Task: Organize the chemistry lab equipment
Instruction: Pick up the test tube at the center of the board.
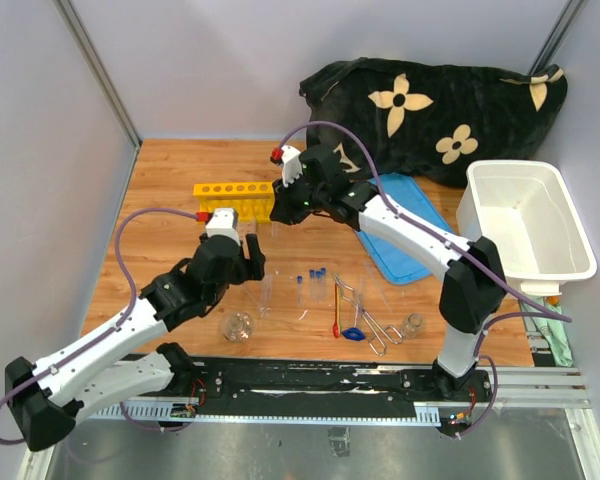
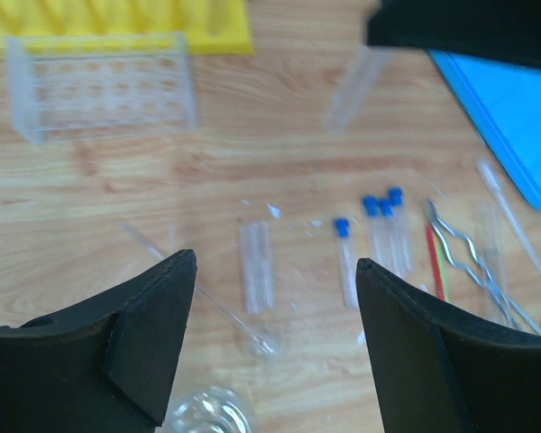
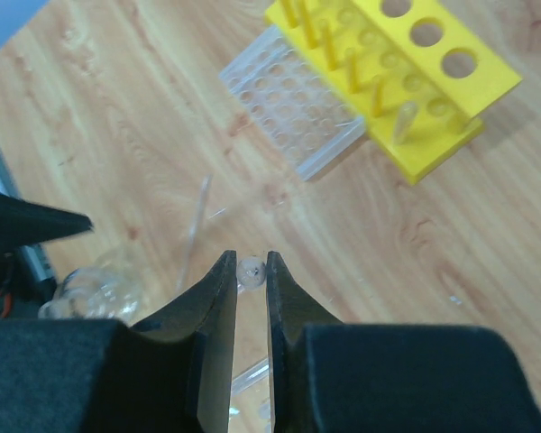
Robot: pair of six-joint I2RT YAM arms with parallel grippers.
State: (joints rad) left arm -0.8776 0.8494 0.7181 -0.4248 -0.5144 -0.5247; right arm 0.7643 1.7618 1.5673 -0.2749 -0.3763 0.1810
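The right gripper (image 3: 251,266) clamped on a clear test tube (image 2: 353,86) beside the yellow rack (image 3: 424,158)
Held at one end, upper centre of the overhead view. It is thin glass, probably light, slippery and breakable, so grip gently. The left gripper (image 2: 275,262), jaws apart and empty, hangs left of the blue-capped tubes (image 2: 379,234).
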